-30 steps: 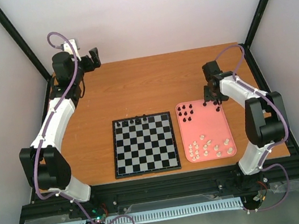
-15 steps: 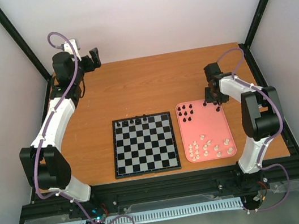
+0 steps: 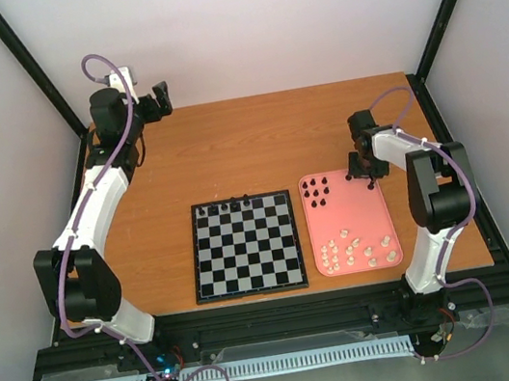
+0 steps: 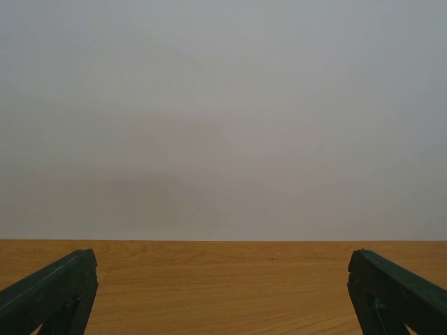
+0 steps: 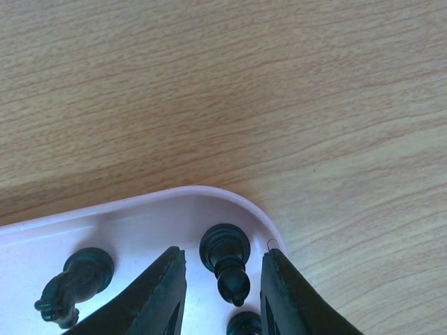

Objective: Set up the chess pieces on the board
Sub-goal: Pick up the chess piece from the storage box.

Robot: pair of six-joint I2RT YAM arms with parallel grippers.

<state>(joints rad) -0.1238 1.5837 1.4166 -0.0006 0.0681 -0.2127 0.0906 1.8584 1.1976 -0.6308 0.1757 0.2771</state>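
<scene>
The board lies mid-table with a few black chess pieces on its far row. More black pieces stand at the far end of the pink tray, and cream-white ones at its near end. My right gripper is down at the tray's far right corner. In the right wrist view its fingers stand on either side of one upright black piece, with a small gap on each side. My left gripper is open, raised over the table's far left corner.
In the right wrist view a black knight-like piece stands to the left and another black piece just below. The tray's rim curves close around the fingers. The left wrist view shows bare wood and the back wall.
The right gripper's jaws have narrowed around the black piece in the tray's corner. The right arm's elbow has shifted slightly. The left arm has not moved.
</scene>
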